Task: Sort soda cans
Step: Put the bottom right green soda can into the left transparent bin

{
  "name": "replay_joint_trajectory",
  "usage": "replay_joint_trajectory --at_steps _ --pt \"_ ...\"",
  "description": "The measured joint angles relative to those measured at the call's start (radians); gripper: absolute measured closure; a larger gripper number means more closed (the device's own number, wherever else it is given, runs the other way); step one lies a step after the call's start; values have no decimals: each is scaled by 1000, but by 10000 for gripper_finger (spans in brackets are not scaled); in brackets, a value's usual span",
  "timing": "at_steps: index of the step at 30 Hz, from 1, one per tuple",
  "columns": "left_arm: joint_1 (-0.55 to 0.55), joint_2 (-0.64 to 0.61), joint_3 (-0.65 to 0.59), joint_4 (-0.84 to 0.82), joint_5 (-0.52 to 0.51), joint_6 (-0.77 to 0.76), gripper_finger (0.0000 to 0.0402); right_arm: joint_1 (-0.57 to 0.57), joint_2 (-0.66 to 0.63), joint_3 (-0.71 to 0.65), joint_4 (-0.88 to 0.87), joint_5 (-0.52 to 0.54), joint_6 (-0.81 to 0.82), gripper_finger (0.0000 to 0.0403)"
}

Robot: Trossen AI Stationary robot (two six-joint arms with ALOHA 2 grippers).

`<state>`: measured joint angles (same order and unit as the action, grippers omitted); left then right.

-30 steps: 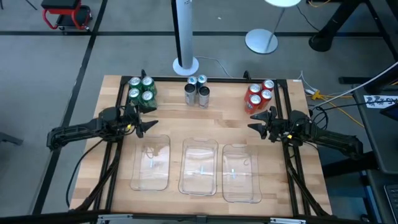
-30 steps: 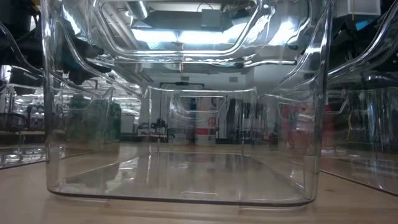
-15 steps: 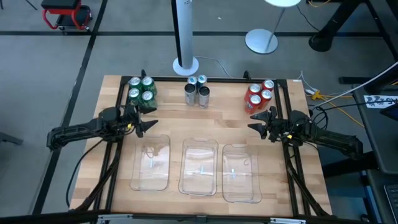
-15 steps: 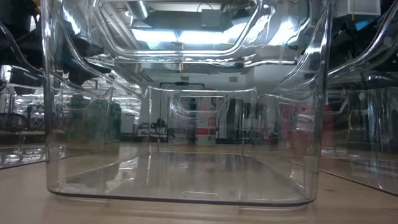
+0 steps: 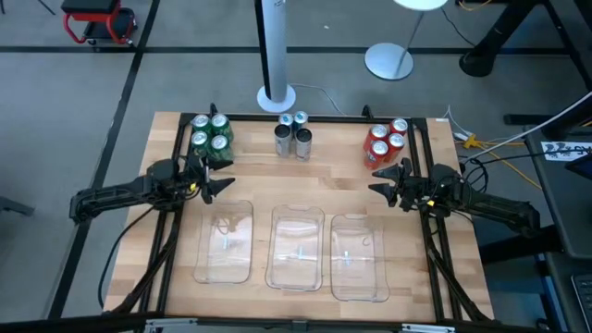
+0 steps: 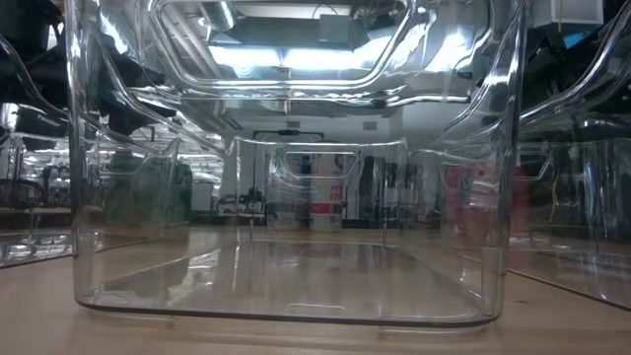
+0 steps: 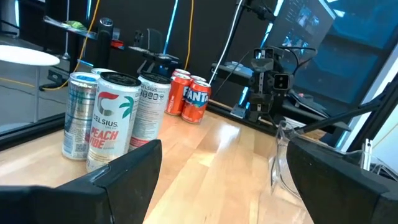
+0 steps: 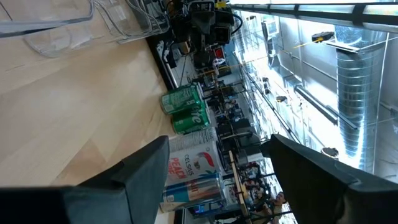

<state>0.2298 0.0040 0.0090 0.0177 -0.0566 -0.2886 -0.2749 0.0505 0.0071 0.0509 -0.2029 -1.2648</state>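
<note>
green cans [image 5: 210, 135]: four of them bunched in the upper left of the table [image 5: 259, 176] in the overhead shot, all upright. Right wrist cam catches them too [image 8: 185, 109], far across the wood.

silver-grey cans [image 5: 293, 135]: four, top middle of the table, tight little cluster. Up close in the left wrist cam [image 7: 111, 118] you can read "Celsius Peach Vibe" on one.

red cans [image 5: 387, 141]: four at the upper right, standing together. Left wrist cam shows them farther back [image 7: 189, 98], Fanta labels.

left gripper [image 5: 209, 179]: middle left of the overhead frame, just below the green cans, not touching them. Fingers spread wide, nothing between them.

right gripper [image 5: 379, 178]: middle right, just below the red cans, apart from them. Also spread wide and holding nothing.

clear trays [image 5: 296, 247]: three side by side across the lower half of the table, nothing in them. No can is in a tray.

low cam: basically just staring through the middle tray's [image 6: 286, 197] clear walls, with blurry green and red smudges off to the left and right.
</note>
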Motion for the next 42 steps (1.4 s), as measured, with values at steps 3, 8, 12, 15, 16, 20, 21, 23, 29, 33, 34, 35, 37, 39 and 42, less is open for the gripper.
replay_joint_trajectory --at_steps 3,8,12,15,16,20,21,23,29,33,34,35,37,39,42 --pt "0 0 0 0 -1 13 68 0 0 0 -1 10 0 125" --pt "0 0 0 1 -10 40 68 0 0 0 -1 10 0 125" --pt "-1 2 6 -4 -67 60 68 0 0 0 -1 10 0 125" --pt "-1 8 22 -17 -153 61 68 0 0 0 -2 30 0 125" --pt "-1 11 30 -17 -172 58 68 0 0 0 -2 38 -1 125" --pt "-1 49 77 -73 -235 10 68 0 0 3 -2 71 -1 125" --pt "-1 68 93 -102 -258 -3 68 0 0 5 -1 86 -1 125" --pt "-1 109 128 -154 -307 -29 68 0 0 8 -1 107 -1 125" --pt "0 257 254 -213 -367 -55 68 0 0 9 2 108 -7 125" --pt "0 357 353 -244 -438 -64 68 0 0 10 1 109 -23 125" --pt "0 381 378 -244 -454 -50 68 0 0 10 0 109 -23 125" --pt "1 405 403 -244 -465 -38 68 0 0 10 0 109 -23 125" --pt "10 453 452 -250 -467 -14 68 0 0 10 -1 109 -21 125" --pt "28 504 502 -276 -467 -7 68 0 0 10 -6 109 -19 125" --pt "62 572 578 -369 -467 -21 68 0 0 11 -18 109 -20 125"
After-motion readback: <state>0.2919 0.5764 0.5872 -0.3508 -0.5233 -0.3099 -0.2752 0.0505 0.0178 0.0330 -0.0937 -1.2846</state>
